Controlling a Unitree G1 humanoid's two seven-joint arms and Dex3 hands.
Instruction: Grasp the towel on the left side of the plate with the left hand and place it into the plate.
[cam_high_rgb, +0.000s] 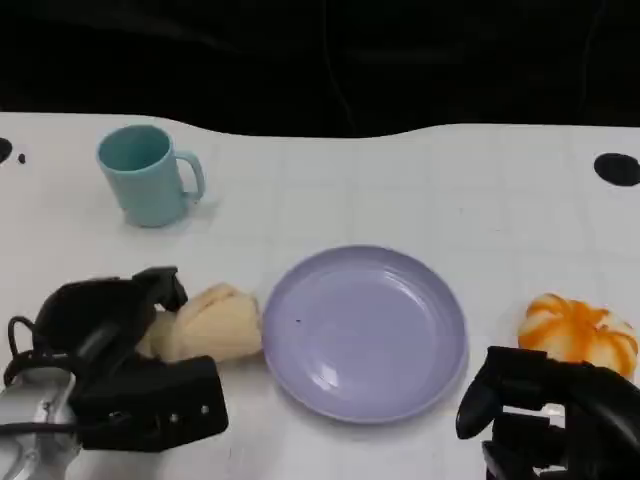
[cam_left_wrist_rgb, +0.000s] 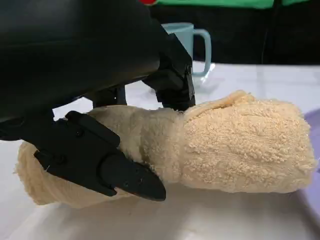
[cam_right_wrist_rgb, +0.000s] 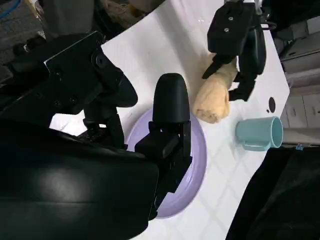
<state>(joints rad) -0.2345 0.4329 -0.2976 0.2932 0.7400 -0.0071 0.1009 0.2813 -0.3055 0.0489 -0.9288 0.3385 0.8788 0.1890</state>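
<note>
A rolled beige towel (cam_high_rgb: 215, 322) lies on the white table just left of the purple plate (cam_high_rgb: 365, 335), its right end close to the plate's rim. My left hand (cam_high_rgb: 110, 330) is wrapped around the towel's left half. In the left wrist view the fingers (cam_left_wrist_rgb: 172, 85) press into the top of the towel (cam_left_wrist_rgb: 240, 145) and the thumb (cam_left_wrist_rgb: 120, 172) lies across its front, pinching it in at the middle. The right wrist view shows the left hand (cam_right_wrist_rgb: 240, 40) over the towel (cam_right_wrist_rgb: 212, 95). My right hand (cam_high_rgb: 560, 410) holds nothing, fingers nearly closed, near the plate's right edge.
A light blue mug (cam_high_rgb: 145, 175) stands at the back left, behind the towel. An orange-and-white pumpkin-like object (cam_high_rgb: 580, 330) sits right of the plate, just behind my right hand. A black round mark (cam_high_rgb: 617, 168) is at the far right.
</note>
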